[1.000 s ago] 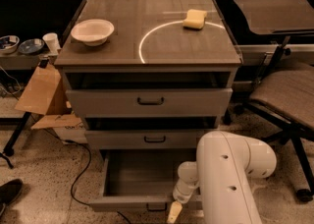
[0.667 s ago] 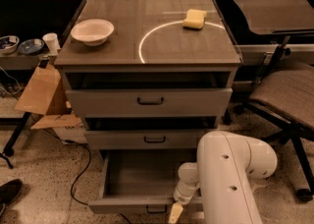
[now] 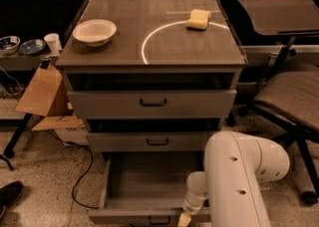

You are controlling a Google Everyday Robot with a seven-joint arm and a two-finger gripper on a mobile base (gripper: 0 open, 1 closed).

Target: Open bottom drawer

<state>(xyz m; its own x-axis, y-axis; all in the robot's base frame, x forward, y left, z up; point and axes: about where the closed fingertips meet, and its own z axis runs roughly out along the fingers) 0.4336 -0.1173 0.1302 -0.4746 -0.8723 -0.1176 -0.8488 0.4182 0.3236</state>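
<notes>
The grey cabinet has three drawers. The bottom drawer is pulled far out, showing its plain grey empty tray; its front edge and small black handle sit at the bottom of the view. The middle drawer and top drawer stand slightly out. My white arm reaches down at the lower right. The gripper is at the bottom drawer's front edge, just right of the handle, mostly cut off by the frame.
A white bowl and a yellow sponge rest on the cabinet top. An office chair stands to the right. Cardboard, a cable and a shoe are on the floor at left.
The bottom drawer has slid a little further out toward the camera; the arm has barely moved.
</notes>
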